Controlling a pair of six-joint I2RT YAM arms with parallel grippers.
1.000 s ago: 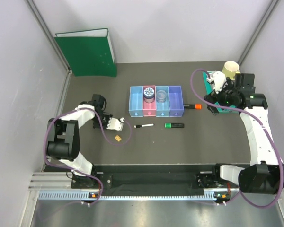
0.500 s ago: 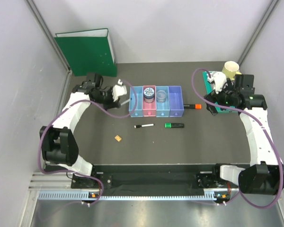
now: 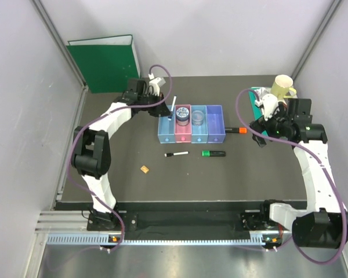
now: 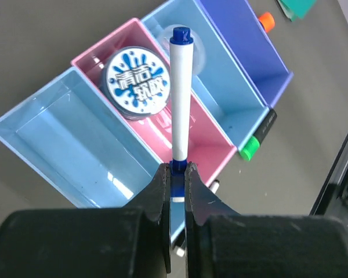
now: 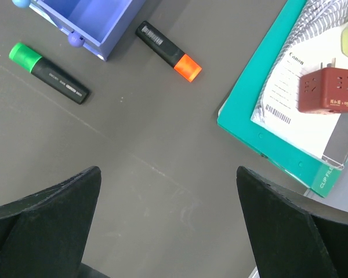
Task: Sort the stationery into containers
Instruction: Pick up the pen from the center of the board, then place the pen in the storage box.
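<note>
Stationery, inspected against the joined row of bins (image 3: 165,130) on the desk (image 3: 122,145).

1. The blue-capped white pen (image 4: 180,104) is clamped by its lower end in the left pincer (image 4: 175,171), whose jaws are closed tight on the barrel. It is held above the row, near the wall between the light blue end bin and the pink bin (image 4: 211,145). Which of the two it is over cannot be told.
2. The printed-lid jar (image 3: 182,114) sits inside the pink bin. A clear round jar (image 3: 198,118) sits in the light blue bin next to it.
3. The black-capped pen (image 3: 176,154) and the green-capped highlighter (image 5: 48,72) lie on the desk just in front of the row, apart from each other.
4. The orange-capped highlighter (image 5: 169,51) lies just off the purple bin (image 3: 216,124) end.
5. The tan square (image 3: 145,169) lies further out in front of the row, off the light blue end.
6. The right pincer (image 5: 168,171) hangs beyond the purple end with its jaws spread wide and nothing between them.
</note>
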